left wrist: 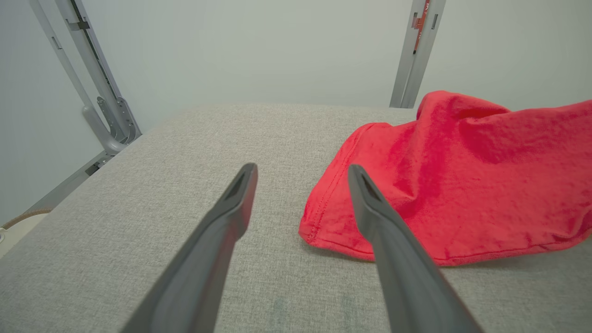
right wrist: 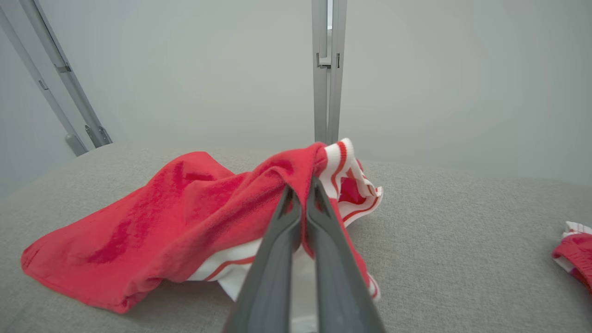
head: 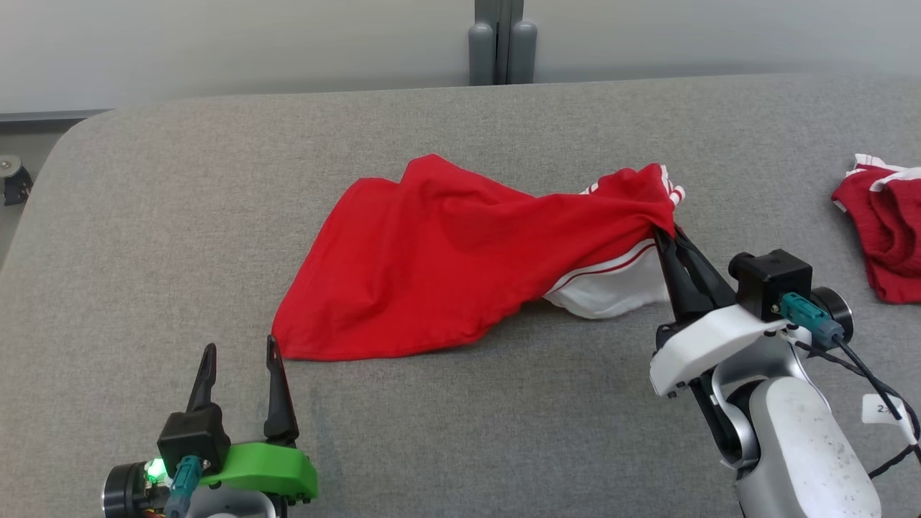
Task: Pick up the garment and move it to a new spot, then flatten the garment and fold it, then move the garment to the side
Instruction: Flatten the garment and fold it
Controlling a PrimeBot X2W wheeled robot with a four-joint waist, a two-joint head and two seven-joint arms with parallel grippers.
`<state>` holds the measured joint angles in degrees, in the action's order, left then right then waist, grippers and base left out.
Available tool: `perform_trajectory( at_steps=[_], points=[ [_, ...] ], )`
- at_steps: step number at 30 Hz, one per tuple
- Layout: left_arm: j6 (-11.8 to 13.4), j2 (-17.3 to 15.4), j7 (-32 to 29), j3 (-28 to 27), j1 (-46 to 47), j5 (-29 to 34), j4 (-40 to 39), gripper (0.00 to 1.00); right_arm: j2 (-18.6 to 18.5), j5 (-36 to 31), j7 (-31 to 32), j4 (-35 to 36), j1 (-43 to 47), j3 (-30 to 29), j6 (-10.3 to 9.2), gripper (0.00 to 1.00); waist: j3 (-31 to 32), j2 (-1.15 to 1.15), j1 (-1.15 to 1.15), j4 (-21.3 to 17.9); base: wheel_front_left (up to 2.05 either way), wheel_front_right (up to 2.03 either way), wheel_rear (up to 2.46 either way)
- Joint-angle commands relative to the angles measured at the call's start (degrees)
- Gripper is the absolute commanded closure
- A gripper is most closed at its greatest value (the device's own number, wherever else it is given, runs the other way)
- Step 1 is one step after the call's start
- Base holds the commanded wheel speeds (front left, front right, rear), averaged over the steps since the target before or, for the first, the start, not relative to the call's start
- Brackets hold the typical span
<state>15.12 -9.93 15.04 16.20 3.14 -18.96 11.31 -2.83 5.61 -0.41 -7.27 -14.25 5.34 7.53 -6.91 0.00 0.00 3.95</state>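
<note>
Grey table (head: 460, 432), red garment (head: 446, 252), second red garment (head: 888, 230) far right

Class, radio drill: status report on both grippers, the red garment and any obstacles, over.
Right gripper shut on red garment, at striped edge. Left gripper open, empty, by its near corner. Second red garment far right, apart.

Grey fabric-covered table (head: 460, 403), pale wall (head: 216, 43) behind, grey metal posts (head: 502, 43).

A white tag (head: 881, 410) on a black cable (head: 860, 365) shows "2", the rest illegible.
</note>
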Motion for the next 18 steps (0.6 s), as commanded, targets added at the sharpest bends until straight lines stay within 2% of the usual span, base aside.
perform_trajectory(
  at_steps=[1,4,7,18],
  points=[
    [-0.29,0.23,0.17,-0.63,-0.53,0.69,-0.18,0.00,-0.13,-0.55,1.60,2.01,0.88,0.01,-0.10,1.00,-0.32,0.00,0.00,0.12,0.00,0.00,0.00],
    [-0.87,0.90,0.17,-1.23,0.30,1.15,-0.20,0.00,-0.94,-0.85,4.65,3.05,-0.76,-0.47,-0.10,1.00,-1.18,0.00,0.00,0.51,0.00,0.00,0.00],
    [-1.59,1.46,0.17,-1.54,1.54,1.85,-0.03,0.00,-2.39,-1.52,5.52,-0.19,-3.94,-2.18,-0.10,1.00,-2.21,0.00,0.00,1.39,0.00,0.00,0.00],
    [-4.42,4.06,0.17,-1.55,4.86,4.69,0.87,0.00,-6.13,-1.40,3.45,-21.63,-20.09,-7.57,-0.10,1.00,-6.36,0.00,0.00,5.89,0.00,0.00,0.00]
  ],
)
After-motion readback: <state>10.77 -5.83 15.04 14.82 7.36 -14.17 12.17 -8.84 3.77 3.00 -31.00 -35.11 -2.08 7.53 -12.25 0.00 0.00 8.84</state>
